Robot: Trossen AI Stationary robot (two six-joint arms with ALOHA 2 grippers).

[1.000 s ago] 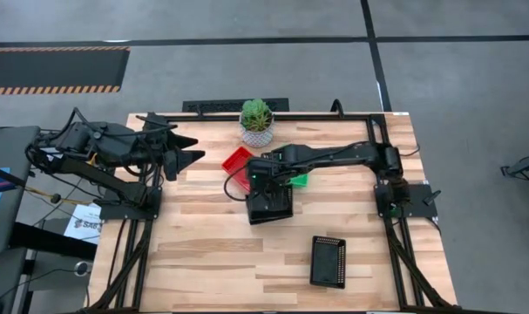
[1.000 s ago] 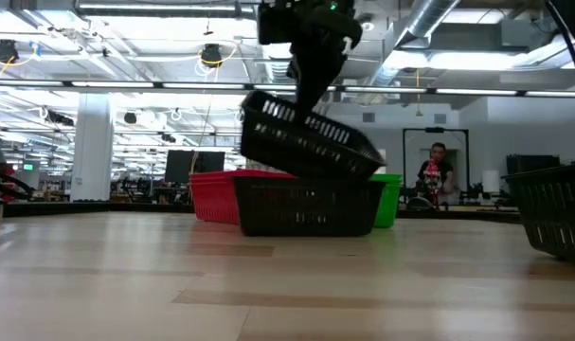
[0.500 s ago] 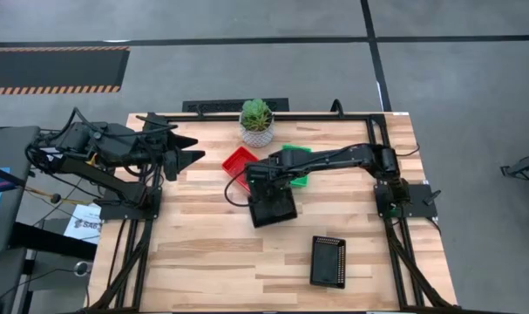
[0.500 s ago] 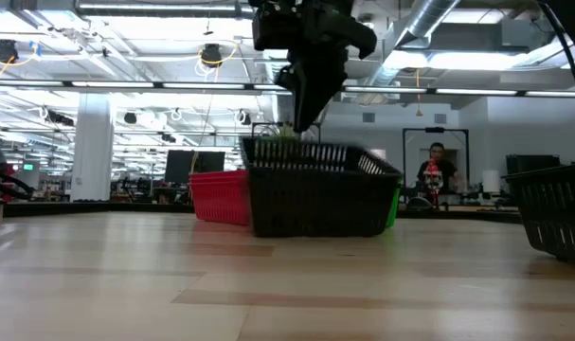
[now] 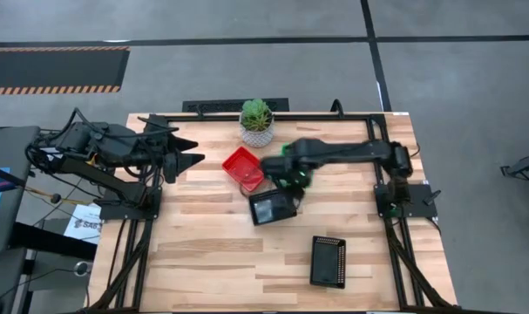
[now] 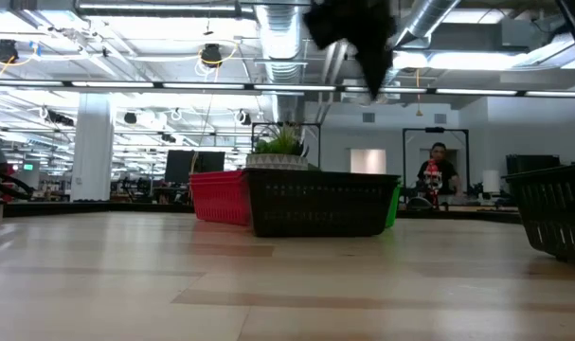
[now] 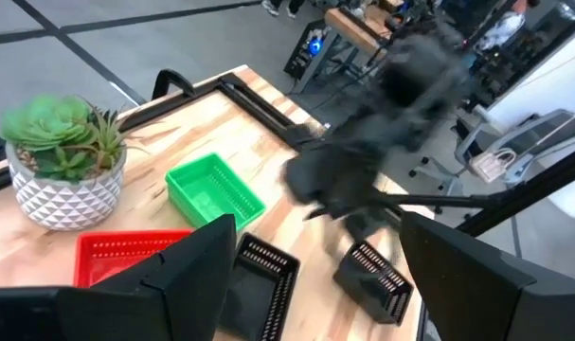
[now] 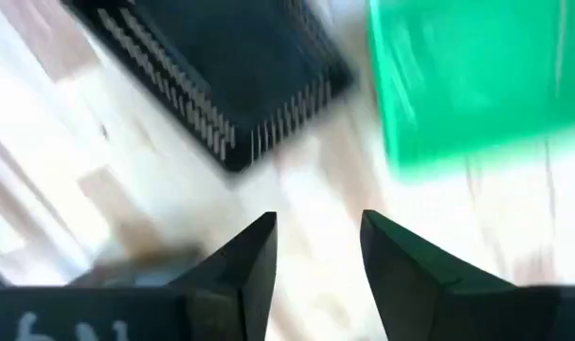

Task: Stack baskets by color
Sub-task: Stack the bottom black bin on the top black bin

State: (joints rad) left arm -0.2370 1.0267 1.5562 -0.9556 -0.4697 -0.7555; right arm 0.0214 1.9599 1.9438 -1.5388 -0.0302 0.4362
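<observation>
- Comparing w/ a sec ago, high view: right tool point(image 5: 292, 174) no longer sits over the black stack point(image 5: 272, 208) — it has let go and pulled back toward the green basket point(image 5: 299, 179), which the arm mostly covers. The black basket it carried now rests nested in the other black one, mid-worktop point(image 5: 203, 253). Red basket point(image 5: 244, 168) is just beside the stack on the plant side; a third black basket point(image 5: 328, 261) lies well apart near the front edge. So 2 blacks are paired, 1 black left to add, by my read.
- High view, arms: right arm folded in, wrist between plant pot point(image 5: 256, 131) and black stack. Left tool point(image 5: 187, 150) waits at the worktop's left edge, fingers spread wide, holding nothing.
- Low view: black stack point(image 6: 322, 202) sits level and flat — a sec ago the top one hung tilted from the tool. Right tool point(image 6: 370, 57) is up high, blurred, clear of the rim. Red basket point(image 6: 218, 196) behind on one side, a green sliver point(image 6: 393, 204) on the other.
- Left wrist view: green basket point(image 7: 214, 195), red basket point(image 7: 126, 257), both black spots visible; right arm is a blur over them.
- Right wrist view: right tool point(image 8: 317, 260) parted w/ bare worktop in the gap, nothing held; black stack point(image 8: 216, 71) and green basket point(image 8: 476, 71) ahead.
</observation>
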